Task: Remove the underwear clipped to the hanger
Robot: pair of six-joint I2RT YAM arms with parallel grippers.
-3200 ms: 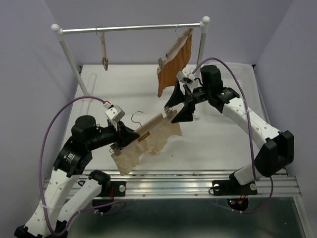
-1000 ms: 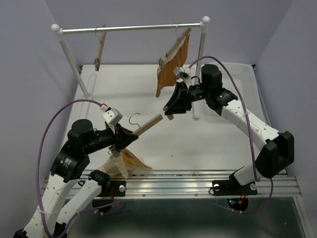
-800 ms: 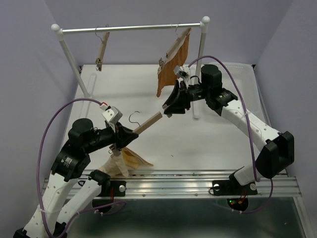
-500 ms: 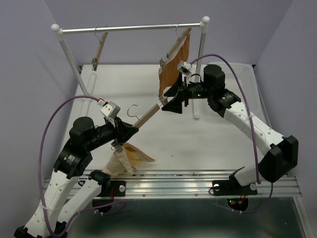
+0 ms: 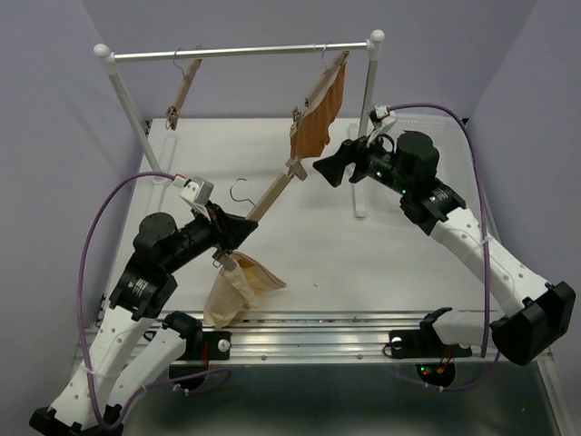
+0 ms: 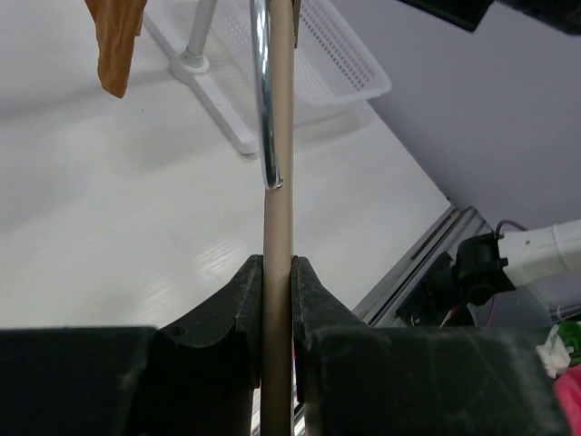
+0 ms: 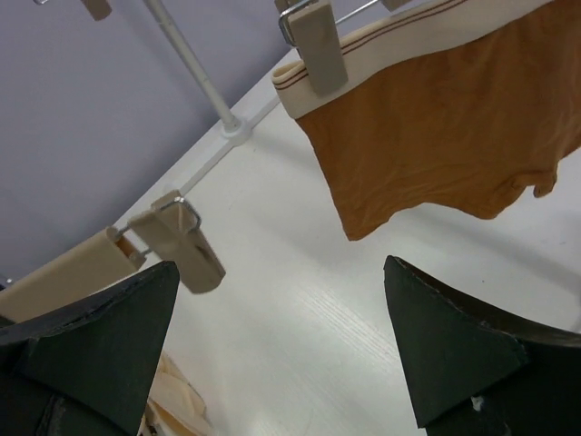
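Observation:
My left gripper point(image 5: 238, 232) is shut on the light-wood bar of the hanger point(image 5: 272, 195), which slants up to the right; the wrist view shows both fingers pressed on the bar point(image 6: 277, 272), below the wire hook point(image 6: 263, 91). The pale beige underwear point(image 5: 238, 286) hangs bunched from the hanger's lower end, near the table's front edge. The upper end clip point(image 5: 293, 167) is bare. My right gripper point(image 5: 329, 169) is open and empty, just right of that clip; its wrist view shows the clip point(image 7: 182, 243) and a bit of underwear point(image 7: 177, 400).
A clothes rack rail point(image 5: 241, 52) spans the back. On it hang a bare wooden hanger point(image 5: 182, 91) at the left and an orange-brown garment point(image 5: 318, 123) on its own hanger at the right, close to my right gripper. A white basket point(image 6: 318, 54) sits at the back right.
The underwear has come off the hanger's upper clip and now dangles from the lower end. My right gripper moved back toward the rack. My left gripper tilted the hanger more upright.

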